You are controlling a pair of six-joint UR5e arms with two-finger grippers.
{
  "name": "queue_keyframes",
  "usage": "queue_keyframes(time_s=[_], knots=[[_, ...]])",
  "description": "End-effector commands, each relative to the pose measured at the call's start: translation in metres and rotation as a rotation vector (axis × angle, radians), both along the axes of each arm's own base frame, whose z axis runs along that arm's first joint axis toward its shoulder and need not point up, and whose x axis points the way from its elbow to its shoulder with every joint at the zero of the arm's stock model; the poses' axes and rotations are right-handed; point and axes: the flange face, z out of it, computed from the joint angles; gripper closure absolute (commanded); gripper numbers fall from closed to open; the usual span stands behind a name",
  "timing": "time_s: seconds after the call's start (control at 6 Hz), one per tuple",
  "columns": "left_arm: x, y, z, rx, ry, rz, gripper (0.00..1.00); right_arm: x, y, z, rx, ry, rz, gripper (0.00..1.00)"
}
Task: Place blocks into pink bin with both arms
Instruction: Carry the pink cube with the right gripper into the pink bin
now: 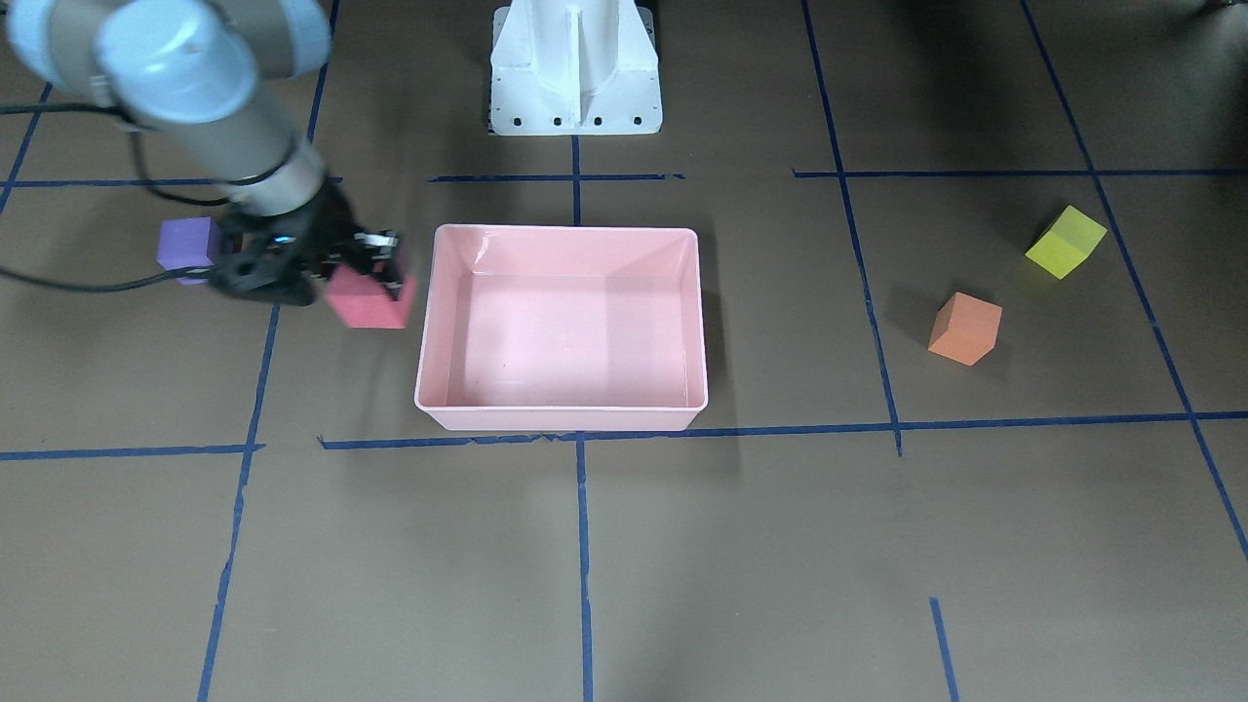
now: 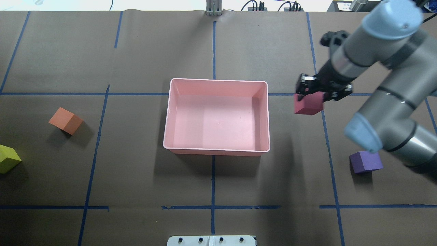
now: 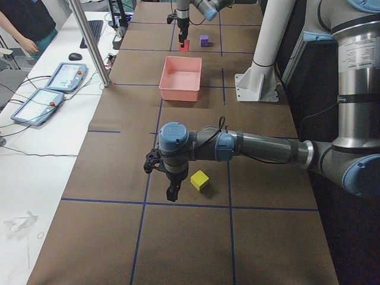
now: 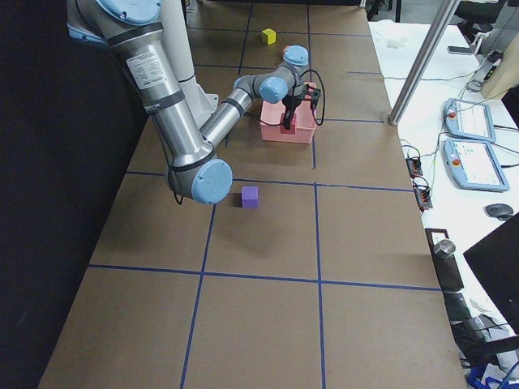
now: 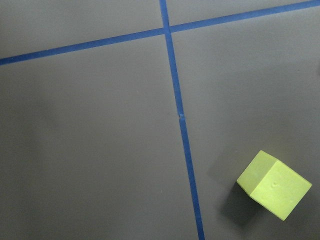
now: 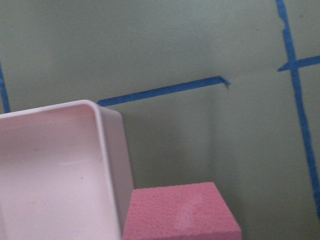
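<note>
I saw the pink bin (image 2: pixel 218 81) sitting at the middle of the table (image 2: pixel 136 177), and all four blocks were outside it. The red-pink block (image 2: pixel 309 104) was just beside the bin's short wall on the robot's right, not over the rim. The right gripper (image 2: pixel 319 94) was clamped on it from above, with one finger on each side. The side view seemed to show it clear of the table. The purple block (image 2: pixel 365 162) lay on the table further to that side and nearer the robot, partly under the right arm's elbow.

On the robot's left, the orange block (image 2: pixel 65 120) and the yellow block (image 2: pixel 8 159) rested well apart from the bin. The left gripper (image 3: pixel 172 191) pointed down near the yellow block. I only had it in the left side view, so I couldn't tell whether its fingers were spread or closed.
</note>
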Motion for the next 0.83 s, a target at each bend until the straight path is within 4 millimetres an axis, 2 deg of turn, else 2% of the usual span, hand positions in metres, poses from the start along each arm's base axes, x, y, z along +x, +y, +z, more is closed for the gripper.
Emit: queue_keyframes(time_s=[0.0, 0.17, 0.33, 0.5, 0.67], knots=[[0.018, -0.011, -0.010, 0.128, 0.004, 0.041, 0.00, -0.071, 0.018, -0.063, -0.042, -0.002, 0.061, 0.51], [0.032, -0.028, -0.026, 0.135, 0.012, 0.041, 0.00, -0.078, 0.022, -0.071, -0.019, 0.002, 0.071, 0.01], [0.054, -0.042, -0.049, 0.123, 0.029, 0.010, 0.00, -0.077, 0.023, -0.071, -0.028, 0.019, 0.069, 0.00], [0.116, -0.044, -0.062, 0.194, 0.062, 0.094, 0.00, -0.070, 0.026, -0.071, -0.033, 0.036, 0.061, 0.00], [0.175, -0.041, -0.073, 0.234, 0.088, 0.174, 0.00, -0.050, 0.020, -0.069, 0.013, 0.041, 0.017, 0.00]])
